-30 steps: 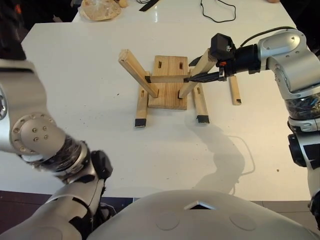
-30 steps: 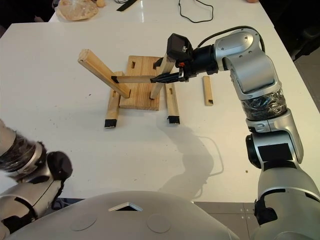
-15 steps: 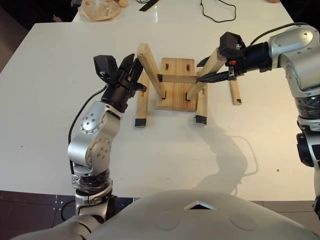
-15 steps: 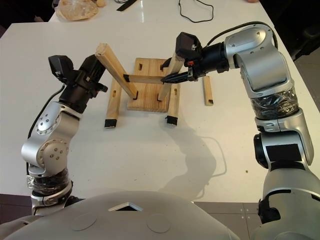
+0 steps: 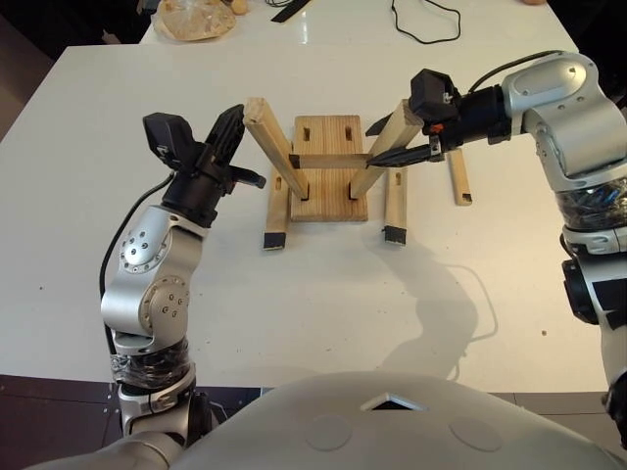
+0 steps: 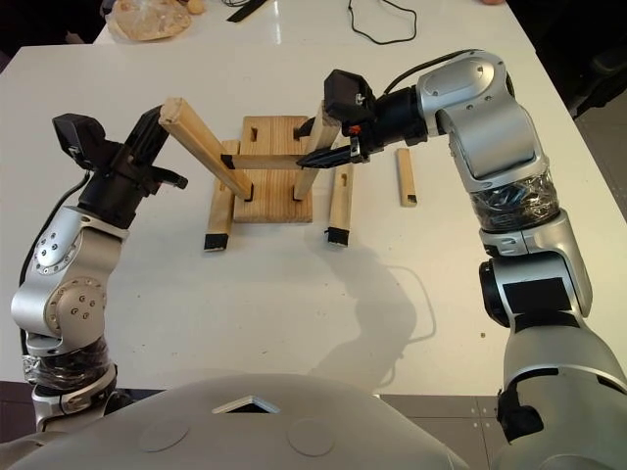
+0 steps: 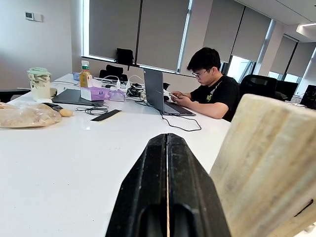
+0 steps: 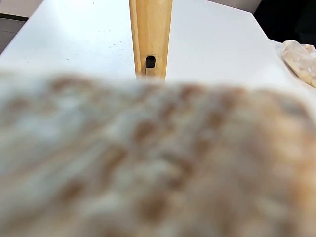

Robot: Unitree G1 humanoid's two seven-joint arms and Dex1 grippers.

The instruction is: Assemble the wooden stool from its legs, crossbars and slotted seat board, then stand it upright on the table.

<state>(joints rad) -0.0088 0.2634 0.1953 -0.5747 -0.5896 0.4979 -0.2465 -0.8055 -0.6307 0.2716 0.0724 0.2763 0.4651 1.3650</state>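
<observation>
On the white table, the slotted seat board lies flat. We take it as the centre of our dial, with twelve o'clock at the far edge. Two legs rise tilted from it, the left leg leaning toward ten o'clock and the right leg toward two. A crossbar bridges them.

The right gripper is clamped on the right leg beside the crossbar joint. The left gripper, fingers pressed together, hangs at ten o'clock, its tip just beside the left leg's top end. We cannot tell whether they touch.

A third leg lies along the board at eight o'clock and a fourth leg at four. A loose crossbar lies apart at three. A bag sits at eleven and a black cable at one.
</observation>
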